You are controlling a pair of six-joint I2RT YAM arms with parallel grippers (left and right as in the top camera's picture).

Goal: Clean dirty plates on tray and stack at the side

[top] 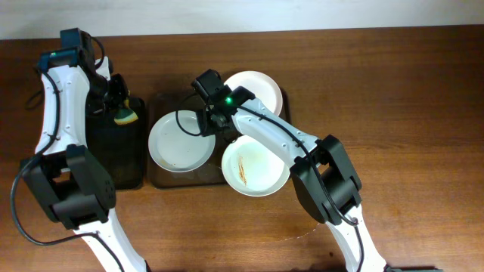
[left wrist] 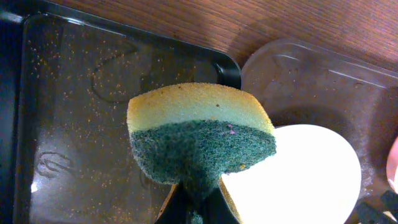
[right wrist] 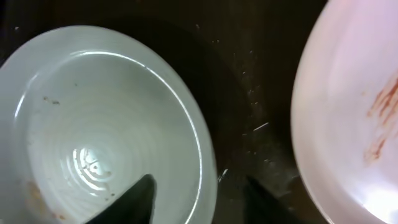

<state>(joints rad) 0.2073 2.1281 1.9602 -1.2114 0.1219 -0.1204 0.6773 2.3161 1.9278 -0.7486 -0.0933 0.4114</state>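
Plate [right wrist: 93,124] rim between right fingers [right wrist: 134,202] (spread wide).

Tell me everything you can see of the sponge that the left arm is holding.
The sponge is a two-layer pad: soft yellow foam on one face, a rough dark green scouring layer on the other, with a few small specks. It looks squeezed and bowed where the left gripper pinches its lower edge. It is above the narrow black tray, beside a white plate.
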